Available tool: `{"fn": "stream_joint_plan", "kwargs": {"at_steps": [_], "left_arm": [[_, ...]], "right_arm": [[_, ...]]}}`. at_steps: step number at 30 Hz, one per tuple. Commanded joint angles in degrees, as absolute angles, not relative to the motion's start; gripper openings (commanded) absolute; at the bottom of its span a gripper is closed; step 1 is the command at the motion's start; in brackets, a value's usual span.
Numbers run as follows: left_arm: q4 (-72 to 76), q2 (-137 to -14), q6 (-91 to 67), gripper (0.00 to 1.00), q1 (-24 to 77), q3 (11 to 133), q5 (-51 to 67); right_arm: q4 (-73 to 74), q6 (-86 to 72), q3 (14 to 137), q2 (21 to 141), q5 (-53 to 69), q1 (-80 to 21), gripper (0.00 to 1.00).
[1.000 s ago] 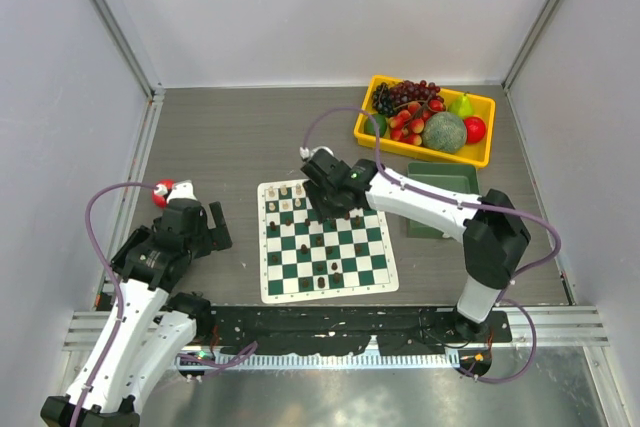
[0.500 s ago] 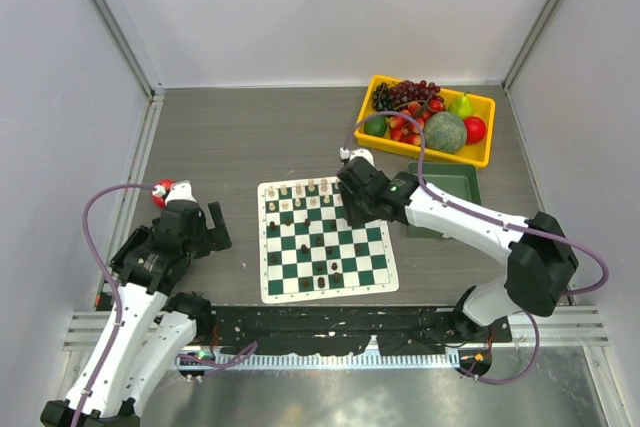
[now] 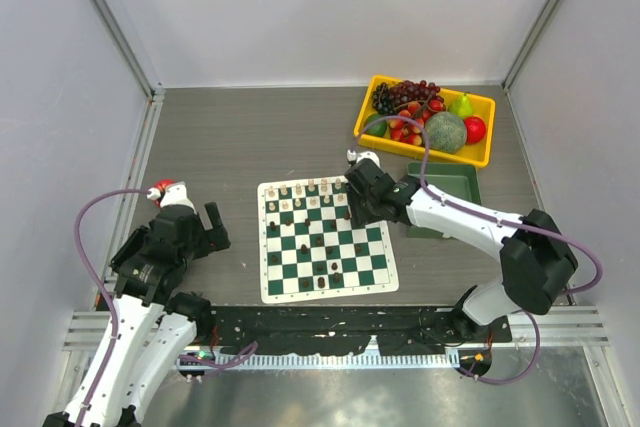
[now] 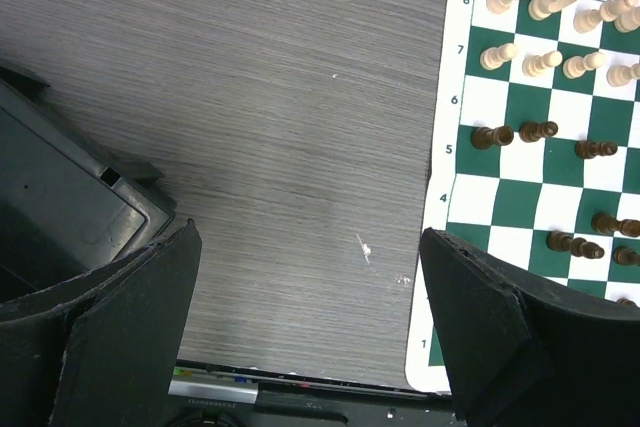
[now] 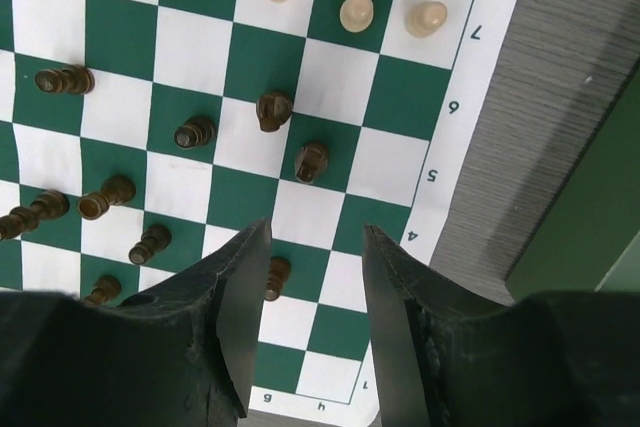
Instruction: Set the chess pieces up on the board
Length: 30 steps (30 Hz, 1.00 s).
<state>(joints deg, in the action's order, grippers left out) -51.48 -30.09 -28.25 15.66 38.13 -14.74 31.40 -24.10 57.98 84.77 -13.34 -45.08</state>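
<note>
The board lies in the middle of the table. Cream chess pieces stand along its far rows, and dark ones are scattered over the middle. My right gripper hovers above the board's far right part. In the right wrist view it is open with nothing between the fingers. A dark piece stands just beside its left finger, and two more are ahead of it. My left gripper is wide open over bare table, left of the board.
A yellow tray of fruit sits at the back right. A plain green bin is just right of the board, under the right arm. A small red object lies by the left gripper.
The right arm has swung from over the board's far middle to its far right side, jaws unchanged. The left arm has barely shifted.
</note>
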Motion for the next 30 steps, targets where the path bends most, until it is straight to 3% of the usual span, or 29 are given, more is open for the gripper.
{"fn": "stream_joint_plan", "kwargs": {"at_steps": [1,15,30], "left_arm": [[-47.8,-29.4,-28.5,0.99,15.4,37.8,-13.9],[-48.0,-29.9,-28.9,0.99,15.4,37.9,-13.6],[-47.8,-28.7,-28.9,0.99,15.5,37.6,-13.4]], "right_arm": [[27.9,-21.8,60.3,86.7,-13.0,-45.0,0.48],[30.1,-21.5,64.2,88.4,-13.5,-45.3,0.44],[30.8,-21.7,70.7,93.8,-8.5,-53.4,0.45]]}}
